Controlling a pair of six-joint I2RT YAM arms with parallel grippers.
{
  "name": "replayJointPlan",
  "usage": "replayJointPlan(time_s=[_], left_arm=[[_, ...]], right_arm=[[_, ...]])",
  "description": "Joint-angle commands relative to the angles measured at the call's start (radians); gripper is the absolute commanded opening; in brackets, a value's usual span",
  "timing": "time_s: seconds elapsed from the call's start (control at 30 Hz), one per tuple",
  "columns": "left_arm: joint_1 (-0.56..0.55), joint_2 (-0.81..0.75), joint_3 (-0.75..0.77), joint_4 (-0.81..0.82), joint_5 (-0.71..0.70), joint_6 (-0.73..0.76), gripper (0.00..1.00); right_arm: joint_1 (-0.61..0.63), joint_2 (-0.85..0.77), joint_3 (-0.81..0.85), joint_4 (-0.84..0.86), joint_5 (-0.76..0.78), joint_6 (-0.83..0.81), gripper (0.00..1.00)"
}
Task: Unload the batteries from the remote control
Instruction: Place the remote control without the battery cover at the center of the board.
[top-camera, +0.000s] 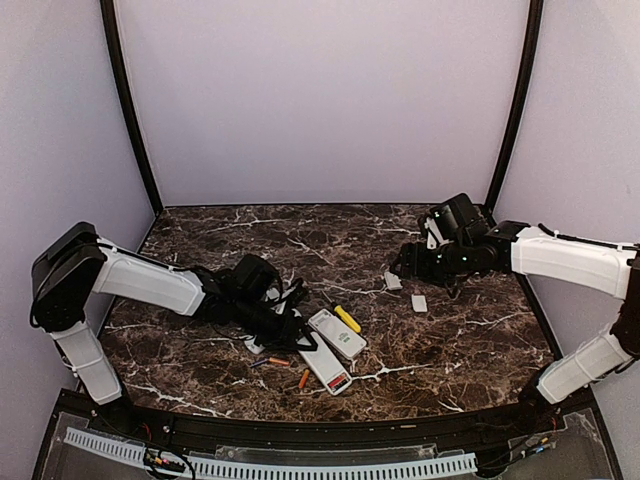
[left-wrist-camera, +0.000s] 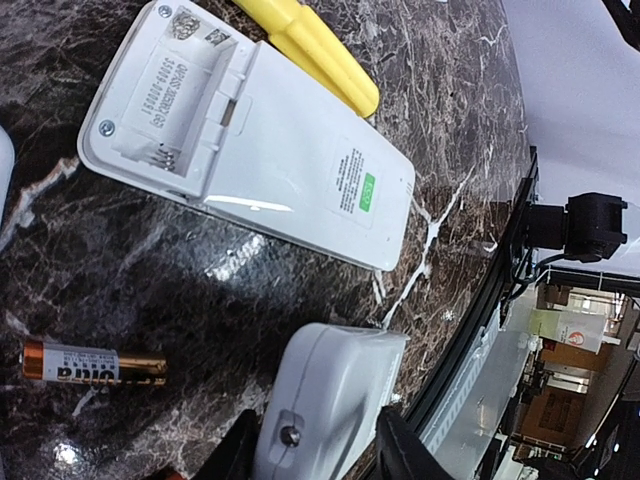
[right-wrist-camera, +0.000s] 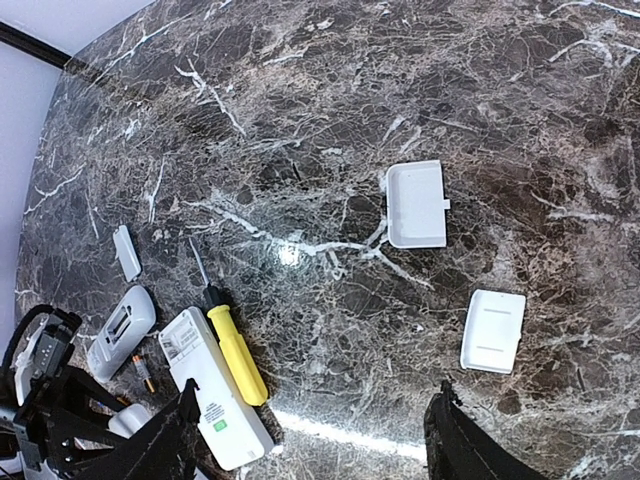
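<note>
Flanking the end of a white remote (left-wrist-camera: 325, 395), likely to steady it, the left end effector (left-wrist-camera: 318, 455) is leaving me unable to tell whether it grips, while one battery (left-wrist-camera: 95, 362) is lying loose on the surface (left-wrist-camera: 150, 270) beside it and the right end effector (right-wrist-camera: 310, 440) is hovering open

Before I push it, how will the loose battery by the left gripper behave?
The battery is a cylinder lying on its side, so it will probably roll if pushed across its length. The marble table looks glossy, so it may slide. Being thin, it could slip from a pinch.
</note>
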Motion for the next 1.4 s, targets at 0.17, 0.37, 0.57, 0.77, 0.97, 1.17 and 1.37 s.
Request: replayJointPlan(time_s=[0.17,0.37,0.57,0.77,0.97,1.17,1.37], left_arm=[[-0.004,0.031,0.051,-0.069,-0.014,0.030,0.43],[-0.003,0.026,0.068,-0.106,-0.040,0.045,0.53],[-0.004,0.010,0.086,-0.178,-0.082,0.075,0.59],[-0.004,-0.008,0.094,-0.217,-0.112,0.095,0.63],[-0.005,-0.048,0.101,-0.259,-0.161,0.112,0.64],[0.001,-0.147,0.154,-0.376,-0.256,0.159,0.69],[0.119,-0.257,0.222,-0.493,-0.251,0.249,0.73]], right_arm=[[0.011,0.002,0.014,0.021,0.000,-0.005,0.75],[0.012,-0.001,0.012,0.023,0.000,-0.003,0.75],[0.015,-0.001,0.011,0.024,0.000,-0.002,0.75],[0.016,0.000,0.010,0.026,0.000,-0.002,0.75],[0.018,-0.007,0.010,0.023,0.002,-0.004,0.75],[0.043,-0.013,0.024,0.012,-0.007,-0.053,0.75],[0.146,0.072,0.095,-0.034,0.015,-0.124,0.64]])
